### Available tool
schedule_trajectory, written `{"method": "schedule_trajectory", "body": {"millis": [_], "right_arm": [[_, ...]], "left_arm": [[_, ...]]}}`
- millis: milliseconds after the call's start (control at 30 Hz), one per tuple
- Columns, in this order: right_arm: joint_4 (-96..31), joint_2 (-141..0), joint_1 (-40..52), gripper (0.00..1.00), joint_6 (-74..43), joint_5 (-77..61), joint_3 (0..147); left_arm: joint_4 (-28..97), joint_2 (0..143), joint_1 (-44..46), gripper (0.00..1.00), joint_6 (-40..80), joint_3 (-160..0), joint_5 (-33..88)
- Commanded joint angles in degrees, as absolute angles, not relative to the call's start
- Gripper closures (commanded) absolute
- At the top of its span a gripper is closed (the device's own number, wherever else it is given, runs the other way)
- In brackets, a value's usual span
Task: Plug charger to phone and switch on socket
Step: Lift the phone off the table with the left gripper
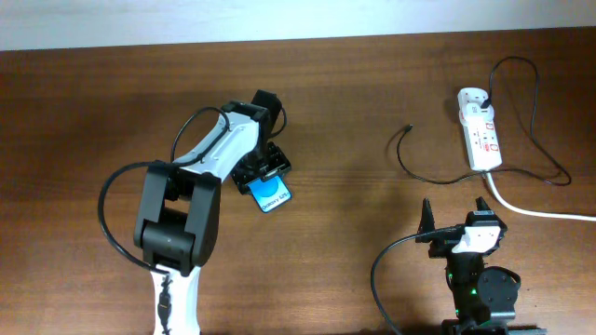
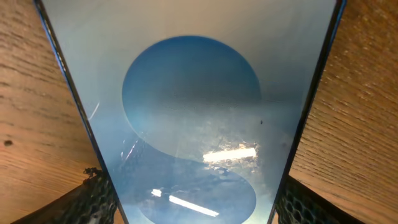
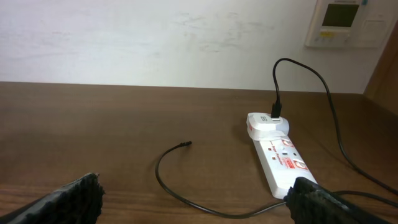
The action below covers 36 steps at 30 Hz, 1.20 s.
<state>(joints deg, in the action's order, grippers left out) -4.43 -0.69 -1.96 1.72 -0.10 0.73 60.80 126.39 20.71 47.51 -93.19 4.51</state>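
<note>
- The phone (image 1: 273,196) is found left of centre on the tabletop (image 1: 372,251), beneath the left gripper (image 1: 267,177), with one end showing past the fingers; its blue screen with a darker oval is turned upward and fills the left wrist view
- The left gripper is closed to the phone's width: its black meshed pads (image 2: 87,200) are seen against the two long dark edges, one on each side
- The phone rests on the wood
- The right gripper (image 1: 456,214) is held wide open near the front right of the tabletop; nothing is gripped or touched by its fingers (image 3: 68,200)
- The socket (image 1: 480,135) is laid at the far right, well apart from the phone; a white adapter (image 3: 267,124) is plugged in at its far end and a thick white cord (image 1: 535,210) is led off from its near end
- The positions of its red-marked switches cannot be made out
- The charger (image 3: 157,172) is run from the adapter in a wide loop and is ended in a connector tip (image 1: 410,127) lying loose on the wood, near the socket's left side
- The tabletop is seen as dark brown grained wood; a pale wall (image 3: 155,43) is set behind its far edge, with a white control panel (image 3: 344,22) mounted at the upper right
</note>
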Motion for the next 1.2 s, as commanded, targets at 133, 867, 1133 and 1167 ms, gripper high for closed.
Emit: {"method": "schedule_trajectory", "body": {"millis": [133,867,1133,1167], "right_arm": [[-4.6,-0.36,-2.28,0.01,1.5,0.19,0.32],[-4.6,-0.36,-2.28,0.01,1.5,0.19,0.32],[-4.6,-0.36,-2.28,0.02,1.5,0.21,0.32],[-4.6,-0.36,-2.28,0.02,1.5,0.21,0.32]], "left_arm": [[63.66,132.09,19.33,0.44,46.54,-93.17,0.25],[76.07,132.09,19.35,0.46,46.54,-107.18,2.81],[80.66,132.09,19.35,0.46,46.33,-113.99,3.95],[81.34,132.09,19.33,0.46,46.33,-114.98,4.21]]}}
